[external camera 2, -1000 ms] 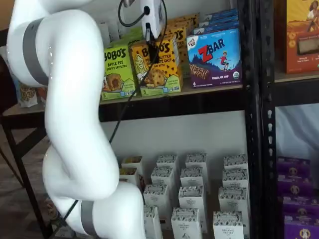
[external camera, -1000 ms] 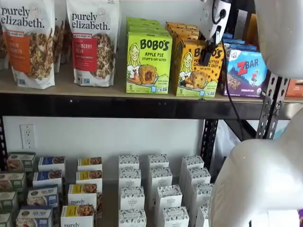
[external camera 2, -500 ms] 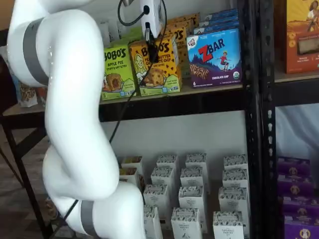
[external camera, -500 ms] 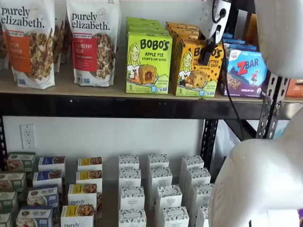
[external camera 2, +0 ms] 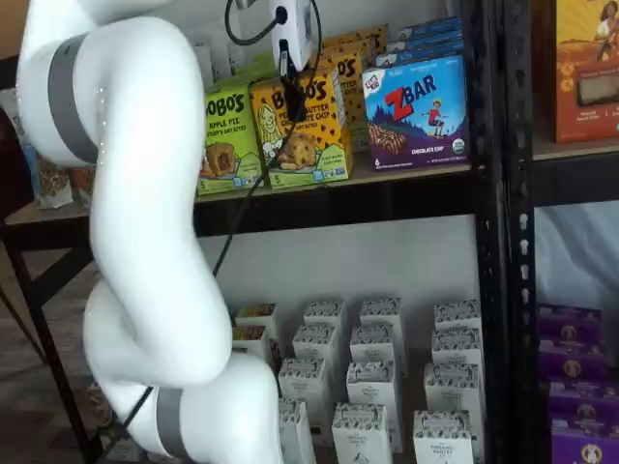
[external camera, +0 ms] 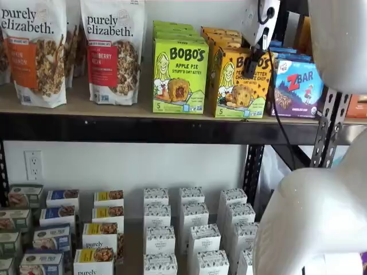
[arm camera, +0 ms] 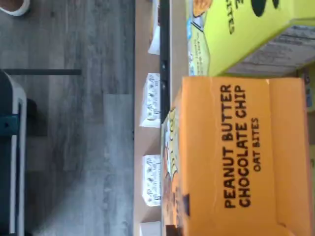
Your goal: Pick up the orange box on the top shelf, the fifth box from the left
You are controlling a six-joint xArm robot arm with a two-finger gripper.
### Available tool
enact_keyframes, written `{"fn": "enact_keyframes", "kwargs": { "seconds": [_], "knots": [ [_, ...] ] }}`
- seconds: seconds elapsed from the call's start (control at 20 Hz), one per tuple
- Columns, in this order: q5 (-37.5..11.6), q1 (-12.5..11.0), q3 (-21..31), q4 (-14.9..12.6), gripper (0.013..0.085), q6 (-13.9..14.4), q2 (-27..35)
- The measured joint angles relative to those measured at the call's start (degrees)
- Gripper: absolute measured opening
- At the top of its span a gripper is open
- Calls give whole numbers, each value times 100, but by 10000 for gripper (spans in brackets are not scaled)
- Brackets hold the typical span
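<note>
The orange box (external camera: 236,86) stands on the top shelf (external camera: 114,129) between the lime-green Bobo's box (external camera: 180,75) and the blue ZBar box (external camera: 298,87); it also shows in a shelf view (external camera 2: 308,140). My gripper (external camera: 250,67) hangs from above with a black finger on the box's upper front face, and shows again in a shelf view (external camera 2: 293,97). The other finger is hidden behind the box, so the fingers look closed on it. The wrist view looks straight onto the box's top panel (arm camera: 231,157), printed "Peanut Butter Chocolate Chip".
More orange boxes stand in a row behind it (external camera: 221,35). Granola bags (external camera: 112,51) fill the shelf's left part. A black upright (external camera 2: 493,193) stands to the right. Small white cartons (external camera: 189,229) fill the lower shelf. My white arm covers the left part of a shelf view (external camera 2: 135,242).
The gripper stayed over the orange box's top, its finger resting on the front face. The box has barely moved.
</note>
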Motion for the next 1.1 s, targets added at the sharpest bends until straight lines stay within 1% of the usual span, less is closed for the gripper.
{"fn": "enact_keyframes", "kwargs": {
  "seconds": [0.2, 0.55, 0.8, 1.1],
  "knots": [
    [402, -2, -216, 36, 250, 32, 22],
    [876, -213, -284, 428, 250, -28, -237],
    [1089, -370, -123, 587, 250, -105, -561],
    [1190, -527, 265, 755, 250, -177, -1080]
  ]
}}
